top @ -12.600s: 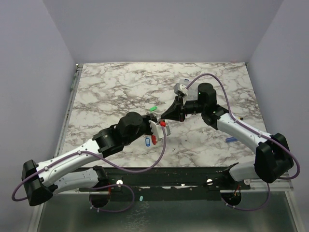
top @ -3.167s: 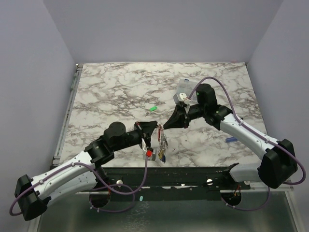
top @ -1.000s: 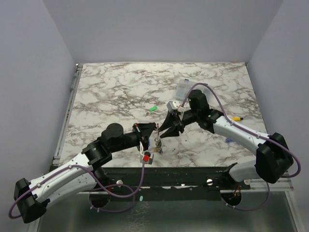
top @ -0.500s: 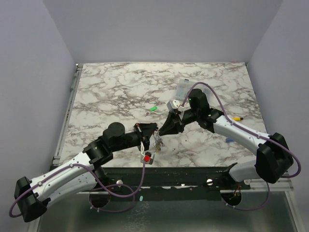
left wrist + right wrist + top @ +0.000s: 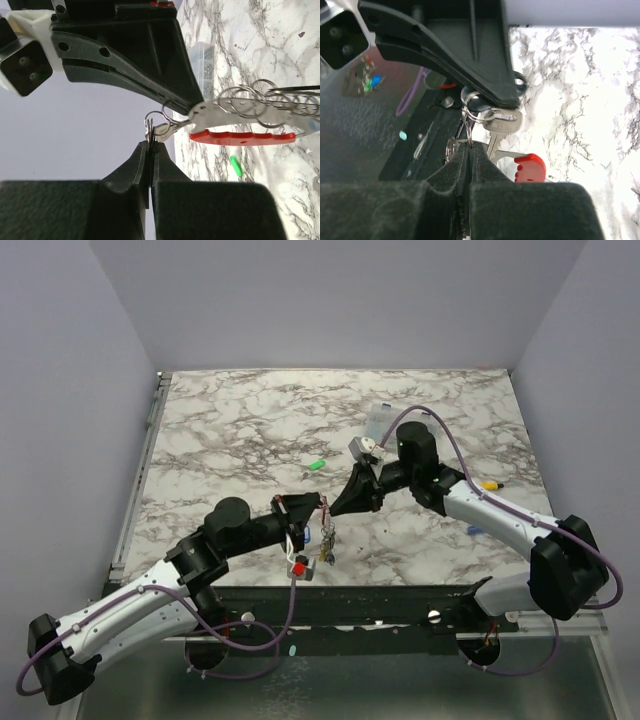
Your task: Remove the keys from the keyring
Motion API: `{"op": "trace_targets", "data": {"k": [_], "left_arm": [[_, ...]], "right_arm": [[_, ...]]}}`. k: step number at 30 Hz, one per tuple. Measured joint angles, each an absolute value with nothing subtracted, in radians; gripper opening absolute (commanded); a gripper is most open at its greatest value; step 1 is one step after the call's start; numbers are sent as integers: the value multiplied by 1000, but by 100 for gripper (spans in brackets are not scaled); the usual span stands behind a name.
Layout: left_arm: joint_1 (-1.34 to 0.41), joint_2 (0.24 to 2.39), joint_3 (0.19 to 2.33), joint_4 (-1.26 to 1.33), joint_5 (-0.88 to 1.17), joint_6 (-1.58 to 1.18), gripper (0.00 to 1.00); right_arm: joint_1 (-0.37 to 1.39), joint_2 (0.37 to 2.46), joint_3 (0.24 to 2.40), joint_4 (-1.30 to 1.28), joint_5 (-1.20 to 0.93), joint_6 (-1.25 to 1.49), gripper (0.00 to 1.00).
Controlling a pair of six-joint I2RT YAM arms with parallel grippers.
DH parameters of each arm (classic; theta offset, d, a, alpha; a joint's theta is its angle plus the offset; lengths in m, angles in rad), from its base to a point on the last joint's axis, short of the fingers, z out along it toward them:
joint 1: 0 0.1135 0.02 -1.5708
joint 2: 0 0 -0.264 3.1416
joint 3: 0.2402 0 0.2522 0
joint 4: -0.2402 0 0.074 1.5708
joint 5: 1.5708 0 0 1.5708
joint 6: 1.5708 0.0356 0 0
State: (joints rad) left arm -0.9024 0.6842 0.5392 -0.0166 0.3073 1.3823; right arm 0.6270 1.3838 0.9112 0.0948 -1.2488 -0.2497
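Since the first picture the left arm (image 5: 150,590) swings back toward the near edge of the table (image 5: 230,430), its elbow dropping low and to the left, and the left gripper (image 5: 312,510) sits nearer the front. The bunch of keys (image 5: 325,543) hangs lower with it, and the red tag (image 5: 298,568) now sits at the top of the bunch. The right gripper (image 5: 345,502) comes down and leftward to meet it at the keyring (image 5: 470,119); in the last second its wrist lifts back a little. With the right arm (image 5: 490,510) shifted, a yellow tag (image 5: 489,483) shows on the marble, probably covered before.
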Motion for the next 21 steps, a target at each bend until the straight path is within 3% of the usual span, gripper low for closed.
{"op": "trace_targets", "data": {"k": [10,15,21], "left_arm": [[-905,627,476,9,302,1401,0],[-905,685,477,51,302,1404,0],[-912,749,477,74,304,1411,0]], "right_arm": [[565,1431,712,915,-1264,510,1],[548,1477,690,1174,-1245,737,1],[543,1510,662,1309,-1221,857,1]]}}
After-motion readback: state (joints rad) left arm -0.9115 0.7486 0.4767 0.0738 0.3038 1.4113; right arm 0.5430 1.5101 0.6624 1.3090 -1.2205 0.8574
